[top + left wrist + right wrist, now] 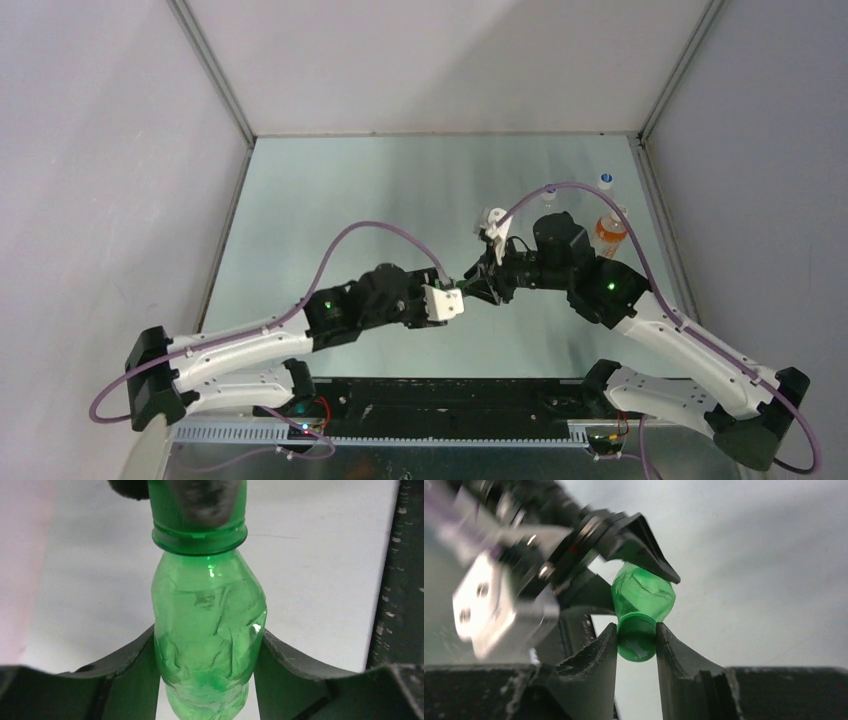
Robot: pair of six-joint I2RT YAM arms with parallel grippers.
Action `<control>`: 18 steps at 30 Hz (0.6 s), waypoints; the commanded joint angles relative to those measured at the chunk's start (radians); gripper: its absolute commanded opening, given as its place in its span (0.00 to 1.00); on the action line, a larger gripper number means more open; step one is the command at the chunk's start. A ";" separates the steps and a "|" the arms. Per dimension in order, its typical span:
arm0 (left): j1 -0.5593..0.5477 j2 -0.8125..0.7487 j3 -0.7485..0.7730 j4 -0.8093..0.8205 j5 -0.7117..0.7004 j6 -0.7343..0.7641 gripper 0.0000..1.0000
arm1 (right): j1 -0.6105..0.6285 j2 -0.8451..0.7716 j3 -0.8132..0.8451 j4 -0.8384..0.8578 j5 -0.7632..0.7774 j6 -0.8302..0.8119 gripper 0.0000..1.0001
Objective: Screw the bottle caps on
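Observation:
A crumpled green bottle [207,590] is held in the air between my two grippers. My left gripper [209,630] is shut on the bottle's body. The green cap [197,530] sits on the bottle's neck. In the right wrist view my right gripper [636,626] is shut on the green cap [636,640], with the bottle [644,595] beyond it. In the top view the left gripper [460,295] and right gripper [480,283] meet tip to tip at the table's middle and hide the bottle. A white-and-blue cap [605,180] is at the far right. The solid blue cap is out of view.
An orange bottle [610,232] stands at the far right, just behind my right arm. A small clear item [549,192] is near the back, left of the white-and-blue cap. Grey walls close in the table [330,220] on three sides.

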 commanded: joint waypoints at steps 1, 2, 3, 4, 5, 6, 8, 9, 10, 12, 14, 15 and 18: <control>-0.144 -0.027 -0.065 0.437 -0.481 0.104 0.19 | 0.037 -0.001 0.023 0.005 0.392 0.501 0.00; -0.162 -0.021 -0.084 0.481 -0.530 0.115 0.19 | 0.048 -0.003 0.024 0.004 0.409 0.525 0.00; -0.166 -0.012 -0.090 0.491 -0.538 0.110 0.20 | 0.053 -0.011 0.024 0.008 0.438 0.544 0.00; -0.168 -0.008 -0.097 0.500 -0.538 0.090 0.20 | 0.063 -0.017 0.022 0.014 0.450 0.544 0.00; -0.168 -0.006 -0.104 0.501 -0.534 0.076 0.20 | 0.066 -0.033 0.021 0.033 0.467 0.531 0.00; -0.166 -0.005 -0.108 0.506 -0.518 0.048 0.20 | 0.069 -0.044 0.015 0.047 0.468 0.517 0.07; -0.153 -0.007 -0.119 0.499 -0.467 -0.007 0.20 | 0.071 -0.079 -0.001 0.105 0.454 0.451 0.27; -0.146 -0.009 -0.126 0.495 -0.446 -0.027 0.20 | 0.070 -0.104 -0.009 0.147 0.448 0.399 0.34; -0.131 -0.014 -0.129 0.488 -0.400 -0.070 0.20 | 0.071 -0.115 -0.026 0.178 0.445 0.352 0.43; -0.111 -0.022 -0.144 0.496 -0.338 -0.125 0.21 | 0.070 -0.139 -0.044 0.201 0.435 0.295 0.54; -0.092 -0.028 -0.153 0.509 -0.282 -0.171 0.22 | 0.069 -0.151 -0.056 0.217 0.415 0.252 0.61; -0.087 -0.029 -0.156 0.518 -0.267 -0.183 0.22 | 0.069 -0.153 -0.059 0.222 0.396 0.242 0.62; -0.078 -0.024 -0.155 0.530 -0.220 -0.215 0.22 | 0.070 -0.152 -0.081 0.264 0.355 0.226 0.64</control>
